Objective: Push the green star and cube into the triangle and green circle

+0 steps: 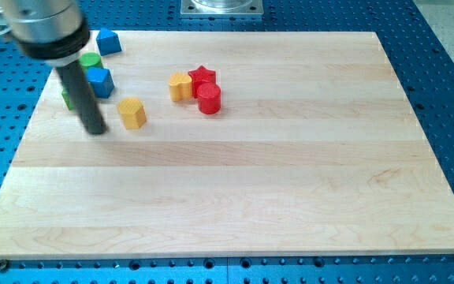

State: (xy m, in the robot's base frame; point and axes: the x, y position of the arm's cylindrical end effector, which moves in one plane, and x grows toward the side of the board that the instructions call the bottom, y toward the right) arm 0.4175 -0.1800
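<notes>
The lower half of the wooden board is bare pale wood, ringed by a blue perforated table. My tip is a plain rod end with no jaws to part or close; it rests on the board at the view's left, touching no block. Just to its right sits a yellow block, shape hard to make out. Farther right, well apart from the tip, three blocks crowd together: a red cylinder nearest, a second yellow block on its left, and a red star behind them.

Behind the rod, a green block is mostly hidden, so its shape cannot be told. A blue block stands just right of the rod, touching a green round block behind it. Farthest back, near the top-left corner, lies another blue block, angular, right by the green round block
</notes>
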